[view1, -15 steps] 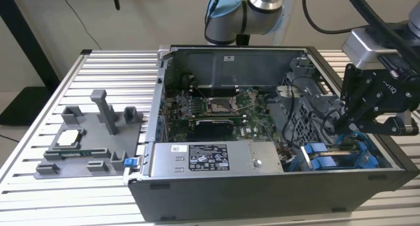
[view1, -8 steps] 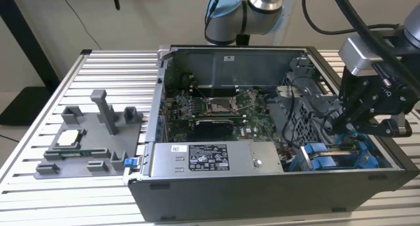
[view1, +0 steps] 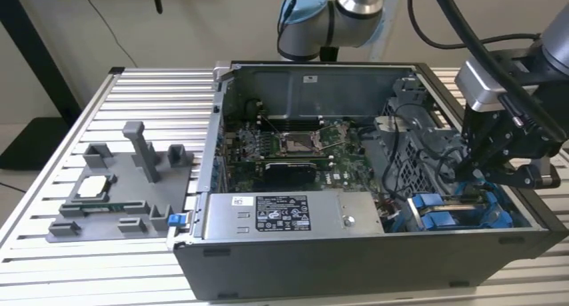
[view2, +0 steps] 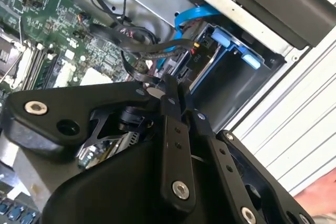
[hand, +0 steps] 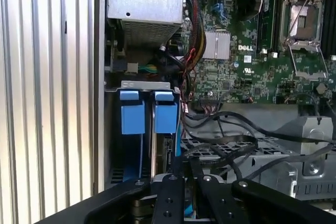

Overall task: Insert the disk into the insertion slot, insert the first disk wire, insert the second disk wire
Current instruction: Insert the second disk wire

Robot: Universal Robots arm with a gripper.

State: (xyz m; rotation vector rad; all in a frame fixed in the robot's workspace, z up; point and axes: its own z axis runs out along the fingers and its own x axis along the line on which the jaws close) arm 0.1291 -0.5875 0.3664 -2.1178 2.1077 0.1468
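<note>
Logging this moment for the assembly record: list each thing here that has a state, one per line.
computer case: side panel off, inside exposed.
gripper: lowered at the blue drive bays, beside black cables.
blue drive carriers: two side by side, seated in the bay.
processor socket: bare, no cooler on it.
grey fixture: on the slatted table, beside the case, untouched.

One open computer case, one grey fixture tray, two blue disk carriers (side by side).

Robotics lab: opened computer case on slatted aluminium workbench
</note>
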